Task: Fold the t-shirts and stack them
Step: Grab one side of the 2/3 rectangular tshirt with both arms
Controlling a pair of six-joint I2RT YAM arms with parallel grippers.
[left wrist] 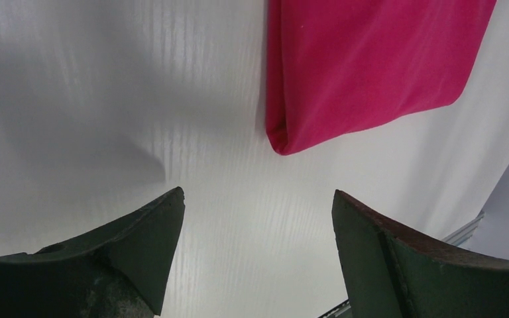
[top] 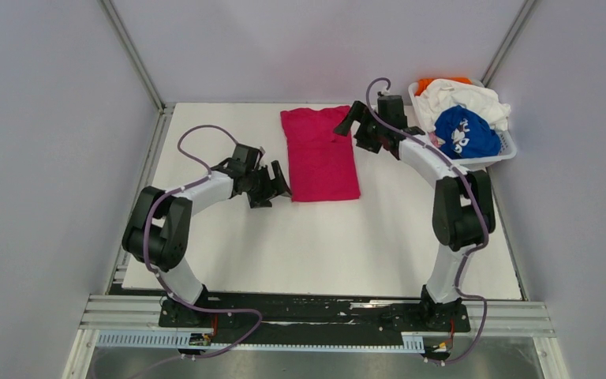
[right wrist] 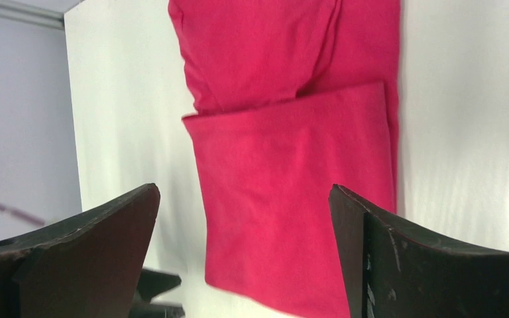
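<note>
A magenta-pink t-shirt [top: 319, 154] lies folded into a long strip at the middle back of the white table [top: 323, 245]. My left gripper [top: 278, 188] stands open just left of the shirt's near left corner. In the left wrist view only bare table lies between this gripper's [left wrist: 258, 192] jaws, and the shirt's corner [left wrist: 364, 59] is ahead of them. My right gripper [top: 347, 118] hovers open over the shirt's far right corner. The right wrist view shows the pink cloth [right wrist: 291, 165] spread beneath that gripper [right wrist: 244, 187], with nothing held.
A white slotted basket [top: 485, 162] stands at the back right corner. It holds a blue t-shirt with white print [top: 464, 133], a white t-shirt [top: 465, 101] and an orange t-shirt [top: 440, 80]. Grey walls close in the table on three sides.
</note>
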